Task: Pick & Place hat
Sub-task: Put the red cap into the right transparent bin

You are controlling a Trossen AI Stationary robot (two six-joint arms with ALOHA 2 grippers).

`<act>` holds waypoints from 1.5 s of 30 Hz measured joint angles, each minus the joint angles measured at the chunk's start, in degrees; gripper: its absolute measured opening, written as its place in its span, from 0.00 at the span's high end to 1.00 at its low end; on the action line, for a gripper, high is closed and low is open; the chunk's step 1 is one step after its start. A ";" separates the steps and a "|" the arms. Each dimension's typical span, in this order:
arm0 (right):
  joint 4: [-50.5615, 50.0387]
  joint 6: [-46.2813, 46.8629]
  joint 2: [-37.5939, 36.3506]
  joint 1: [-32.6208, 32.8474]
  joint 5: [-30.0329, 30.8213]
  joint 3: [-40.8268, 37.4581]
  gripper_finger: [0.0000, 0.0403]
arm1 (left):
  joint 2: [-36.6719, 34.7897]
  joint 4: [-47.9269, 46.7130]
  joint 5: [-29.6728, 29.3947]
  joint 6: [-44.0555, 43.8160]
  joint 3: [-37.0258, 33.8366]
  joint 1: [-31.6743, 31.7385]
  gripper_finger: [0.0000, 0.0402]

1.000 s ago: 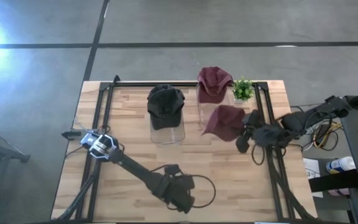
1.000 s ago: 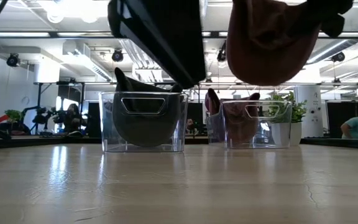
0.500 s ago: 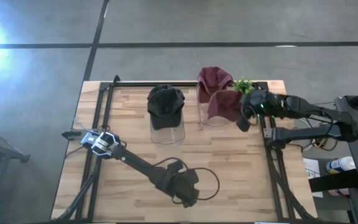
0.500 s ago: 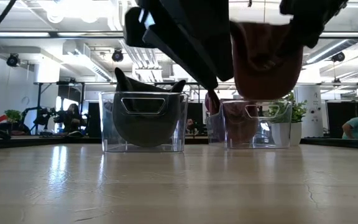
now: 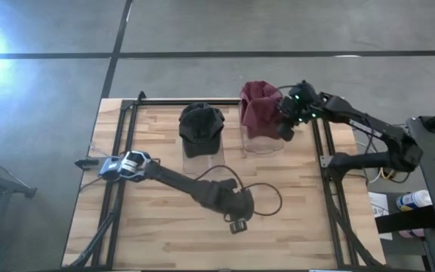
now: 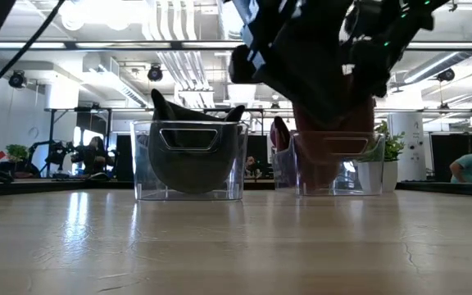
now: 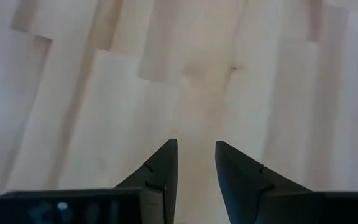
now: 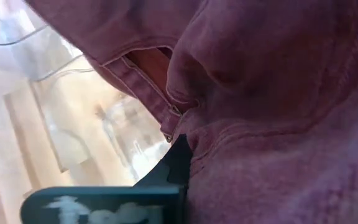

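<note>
A maroon hat [image 5: 265,121] hangs from my right gripper [image 5: 284,125] over the right clear bin [image 5: 249,143], where a second maroon hat [image 5: 257,92] sits. In the low view the held hat [image 6: 322,143] reaches down behind the bin's front wall. Its cloth fills much of the right wrist view [image 8: 272,93]. A black hat [image 5: 201,127] rests in the left clear bin [image 5: 202,162]. My left gripper [image 5: 239,224] is open above bare wood near the table's near edge [image 7: 196,152]. My right gripper is shut on the maroon hat at a seamed edge of the cloth [image 8: 194,134]. It comes from the table's right side, slanting down. One dark finger [image 8: 179,163] shows and cloth hides the other. The hat hangs slack below the fingers, into the bin.
A small green plant [image 6: 388,143] stands at the far right corner, just behind my right gripper. Black frame rails [image 5: 123,136] run along the table's left, right and far sides. A black cable [image 5: 266,204] loops above the wood by my left arm. A person [image 6: 469,164] sits far behind.
My right gripper has carried the maroon hat toward the table's far edge and left, from beside the right bin to over it, and the hat now hangs down into the bin on top of the other maroon hat. My left arm has swung rightward along the near half of the table.
</note>
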 joint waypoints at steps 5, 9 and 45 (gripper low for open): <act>-0.07 -2.31 7.48 -2.04 -1.21 4.02 0.97 | -0.54 -3.18 3.51 5.45 -0.03 3.72 0.75; -0.12 -3.15 12.62 -2.94 -2.31 7.74 0.97 | -2.51 -3.24 4.13 9.86 -2.22 5.81 0.75; 2.28 -5.24 23.37 -9.58 -4.20 6.33 0.85 | -32.79 22.86 0.43 -4.12 -42.25 7.13 0.75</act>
